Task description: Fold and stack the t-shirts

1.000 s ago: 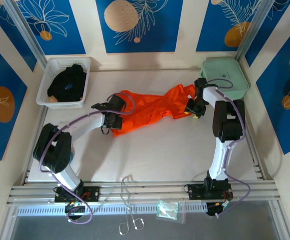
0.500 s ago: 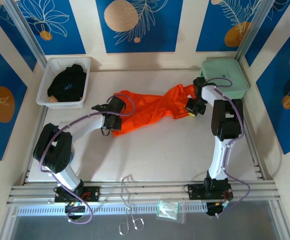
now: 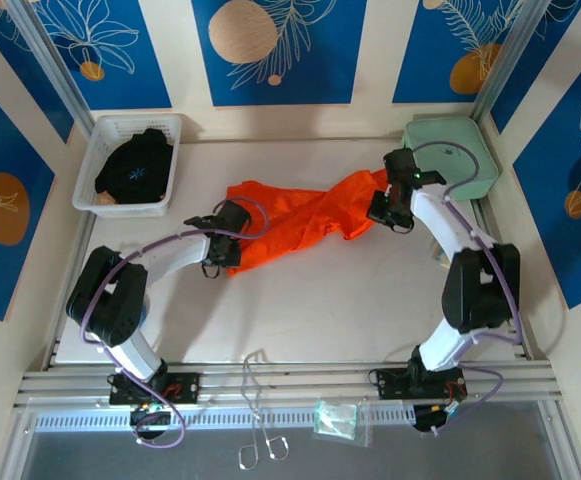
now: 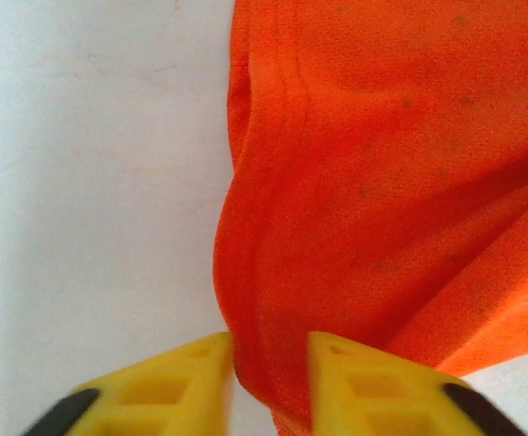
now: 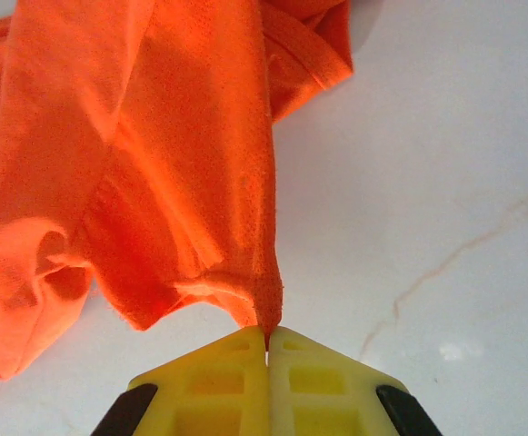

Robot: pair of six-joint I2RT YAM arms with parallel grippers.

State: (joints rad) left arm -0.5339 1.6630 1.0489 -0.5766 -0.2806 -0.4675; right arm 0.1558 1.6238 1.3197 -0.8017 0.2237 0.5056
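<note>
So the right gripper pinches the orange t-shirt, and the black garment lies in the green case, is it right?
Wrong in one thing: the black garment lies in the white basket, as the top external view shows. The right gripper does pinch the orange t-shirt.

A robotics lab test cell; two white-and-black jointed robot arms, left (image 3: 170, 248) and right (image 3: 445, 222), are bolted to silver slotted aluminium rails (image 3: 290, 380) at the near edge of a plain white tabletop (image 3: 320, 300); purple cables (image 3: 82, 305) loop along them; cream wall panels printed with blue leaf-pattern squares (image 3: 270, 50) box the table in on three sides; a bright orange fabric t-shirt (image 3: 290, 215) lies between the arms
</note>
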